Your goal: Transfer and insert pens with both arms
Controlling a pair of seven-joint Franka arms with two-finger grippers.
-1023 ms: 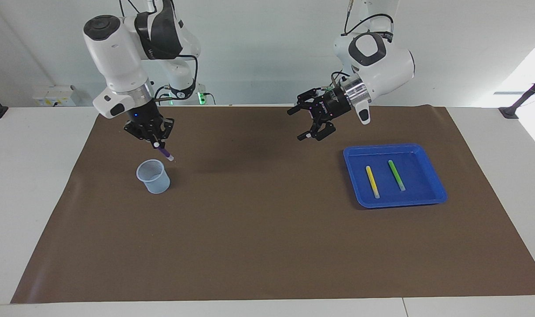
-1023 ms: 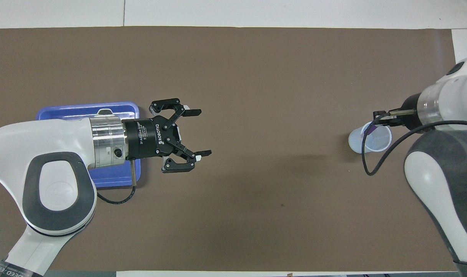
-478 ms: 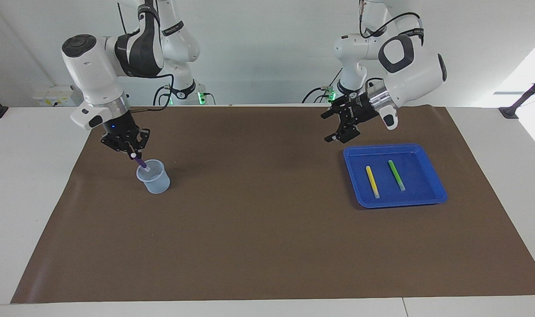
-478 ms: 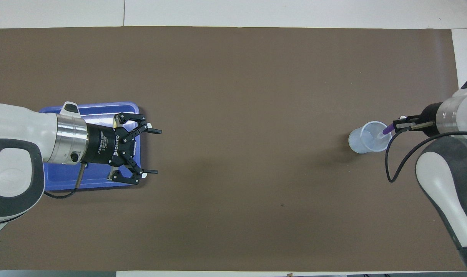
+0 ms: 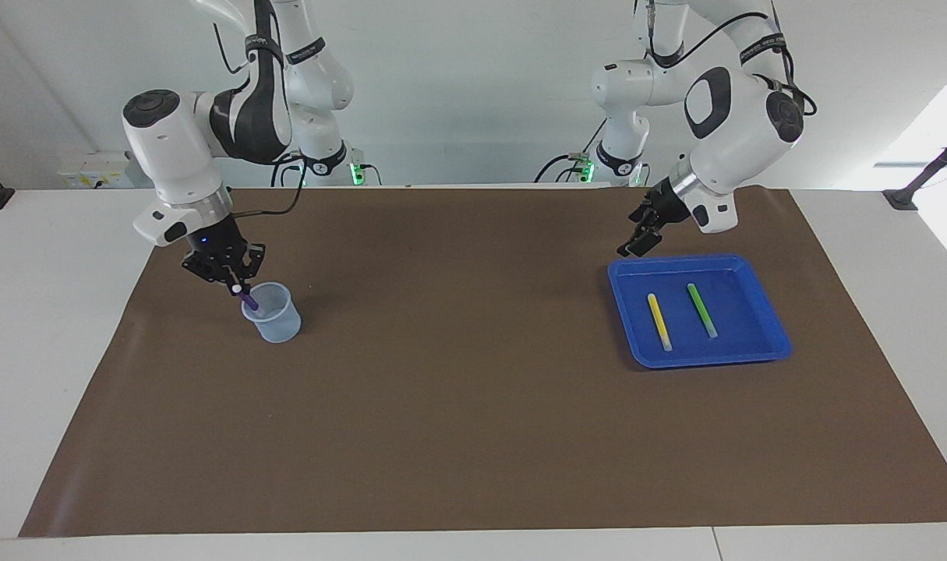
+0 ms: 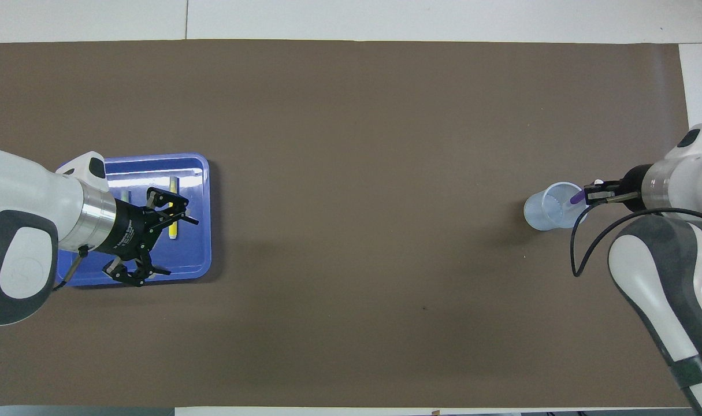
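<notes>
Two slim marker pens, one yellow (image 5: 659,321) and one green (image 5: 702,310), lie side by side without touching in a shallow blue plastic tray (image 5: 769,343) at the left arm's end of the brown paper mat (image 5: 457,436). Both point roughly the same way, pale cap ends toward the tray edge farther from the robots. The green one lies closer to the end of the table than the yellow one.

The left gripper (image 5: 635,240), black with its fingers spread wide and gripping nothing, hangs in the air over the tray edge nearest the robots. From overhead it covers part of the tray, and the yellow pen (image 6: 173,209) shows just past its fingers.

At the right arm's end of the mat stands a small translucent plastic cup (image 5: 271,312), upright. The right gripper (image 5: 237,287) sits just above the cup's rim, on the side nearer the robots, its fingertips pinched tight on the purple end of a third thin pen. That pen slants downward from the fingertips with its lower end already inside the cup's mouth; whether its tip touches the bottom I cannot tell.

The bases of the two white arms (image 5: 317,93), with green lights, stand by the wall.
</notes>
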